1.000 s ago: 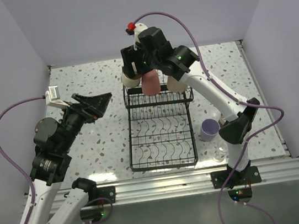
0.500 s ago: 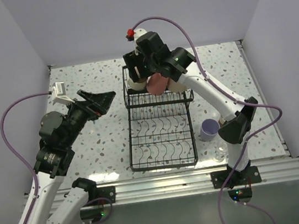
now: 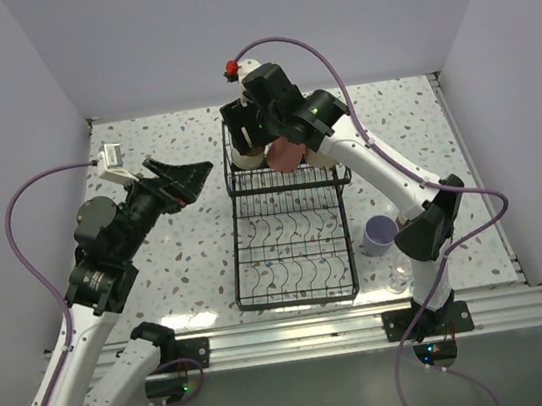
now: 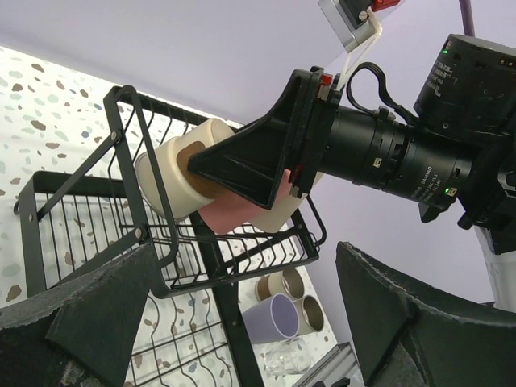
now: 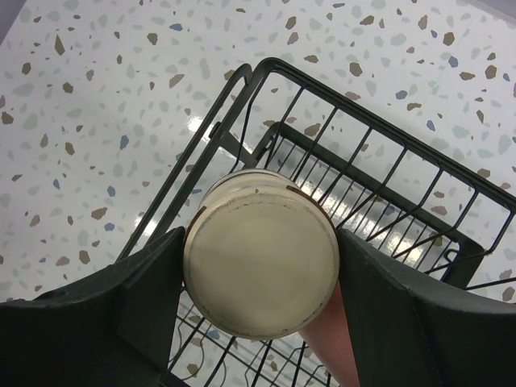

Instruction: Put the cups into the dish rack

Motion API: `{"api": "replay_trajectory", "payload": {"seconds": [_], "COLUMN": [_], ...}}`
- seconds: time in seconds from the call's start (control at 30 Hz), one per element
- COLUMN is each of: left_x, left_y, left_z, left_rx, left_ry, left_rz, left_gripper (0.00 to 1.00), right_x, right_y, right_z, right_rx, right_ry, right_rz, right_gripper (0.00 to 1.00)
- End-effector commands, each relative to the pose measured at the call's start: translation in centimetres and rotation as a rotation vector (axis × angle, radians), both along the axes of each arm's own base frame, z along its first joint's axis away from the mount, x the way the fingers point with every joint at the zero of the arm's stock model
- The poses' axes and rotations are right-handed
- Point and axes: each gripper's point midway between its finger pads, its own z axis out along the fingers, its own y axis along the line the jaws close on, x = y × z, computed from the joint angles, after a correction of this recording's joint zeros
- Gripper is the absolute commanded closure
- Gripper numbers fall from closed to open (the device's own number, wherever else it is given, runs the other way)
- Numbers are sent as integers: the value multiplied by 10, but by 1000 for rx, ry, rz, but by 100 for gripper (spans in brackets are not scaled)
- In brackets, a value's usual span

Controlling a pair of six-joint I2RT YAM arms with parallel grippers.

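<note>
Table [image 3: 189, 265], right arm [image 3: 377, 163] outstretched, gripping beige cup [image 5: 260, 251]

No legible txt or labels.

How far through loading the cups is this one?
Done: the pink cup and a tan cup sit in the dish rack's raised basket. In hand: the right pincer grips the beige cup, tilted over that basket's corner, not yet released. Left: the lavender cup, the clear glass and two more tan cups sit on the table beside the rack.
</note>
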Motion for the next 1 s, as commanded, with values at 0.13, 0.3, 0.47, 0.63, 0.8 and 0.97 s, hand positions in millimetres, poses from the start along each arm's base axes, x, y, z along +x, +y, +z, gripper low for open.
{"api": "replay_trajectory", "payload": {"seconds": [0.13, 0.3, 0.47, 0.63, 0.8, 0.97], "left_x": [-3, -2, 0, 1, 2, 4], "left_y": [1, 0, -2, -4, -6, -9], "left_z": [7, 5, 8, 9, 9, 10], "left_rx": [-6, -11, -19, -25, -22, -20], "left_ry": [-44, -40, -45, -48, -47, -43], "left_rz": [-1, -3, -9, -17, -27, -37], "left_gripper": [4, 4, 4, 5, 5, 5], "right_x": [-2, -1, -1, -2, -4, -7], "right_y": [-2, -3, -3, -1, -2, -7], "right_z": [-9, -10, -5, 4, 24, 44], "right_rx": [-16, -18, -10, 15, 52, 78], "right_ry": [36, 34, 26, 19, -11, -47], "right_rz": [-6, -12, -14, -10, -8, -18], "right_gripper": [100, 56, 11, 2, 2, 2]}}
